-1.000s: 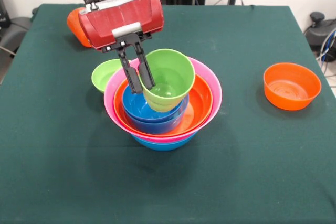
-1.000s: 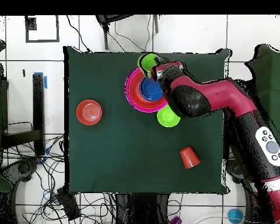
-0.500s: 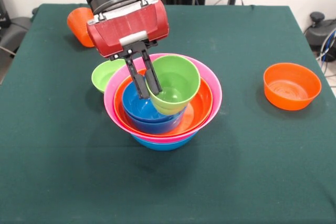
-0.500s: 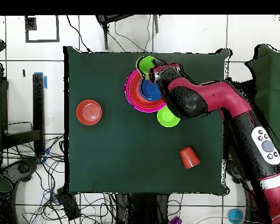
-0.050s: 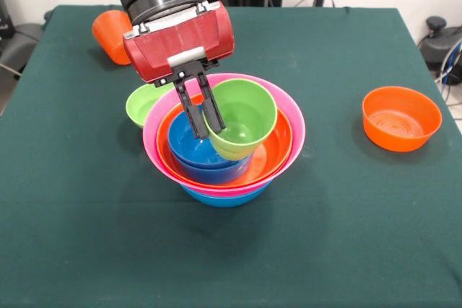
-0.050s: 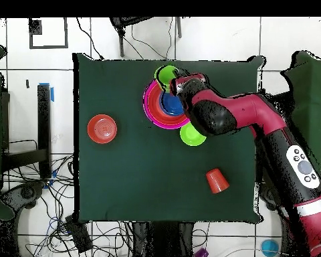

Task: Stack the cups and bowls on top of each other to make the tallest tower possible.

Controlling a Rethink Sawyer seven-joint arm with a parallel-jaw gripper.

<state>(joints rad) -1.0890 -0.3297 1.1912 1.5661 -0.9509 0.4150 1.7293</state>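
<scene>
We see a green-clothed worktop point(image 5: 86, 250) from its near side. Nearest to us, a little left of centre, stands the tower point(image 5: 224, 171): a large blue bowl point(image 5: 220, 198) at the bottom, a large pink bowl point(image 5: 285, 117) in it, a large orange bowl point(image 5: 271, 146) inside that, and a smaller blue bowl point(image 5: 198, 156) nested on the left.

The pincer point(image 5: 202, 115) hangs in the air over the tower from the red arm head above. Its two dark fingers point(image 5: 211, 110) are closed on the left rim of the lime green cup point(image 5: 242, 117), one finger inside the wall and one outside. The cup tilts, its mouth turned toward us, its base in the air, clear of the smaller blue bowl and to that bowl's right.

On the right side of the worktop, well apart from the tower, a small orange bowl point(image 5: 401, 117) sits upright.

Just behind the tower on the left, a small lime-green bowl point(image 5: 144, 102) touches or nearly touches the pink rim.

Farthest back on the left, the orange cup point(image 5: 108, 34) lies partly hidden by the arm.
</scene>
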